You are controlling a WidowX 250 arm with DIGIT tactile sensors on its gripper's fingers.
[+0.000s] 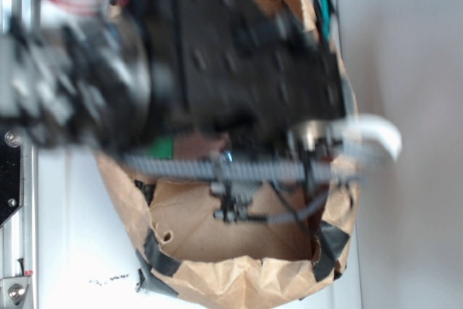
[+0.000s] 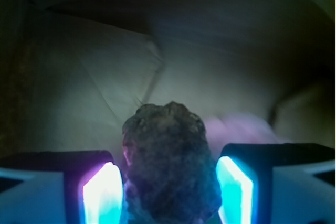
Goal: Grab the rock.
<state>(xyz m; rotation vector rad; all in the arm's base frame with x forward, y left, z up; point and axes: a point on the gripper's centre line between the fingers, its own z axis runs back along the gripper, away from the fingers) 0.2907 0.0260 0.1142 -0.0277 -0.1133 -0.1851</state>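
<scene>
My arm over the paper bag, seen from above.

I see the blurred black arm (image 1: 239,70) filling most of the brown paper bag (image 1: 239,280), whose rim is patched with dark tape (image 1: 160,255). A sliver of green (image 1: 160,147) peeks beneath the arm; a white strap (image 1: 376,132) curls off right.

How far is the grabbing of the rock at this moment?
Done: in the wrist view the claw is placed around the rock, one glowing finger on each side. In hand: holding the rock. Left: lifting out of the paper bag.
</scene>
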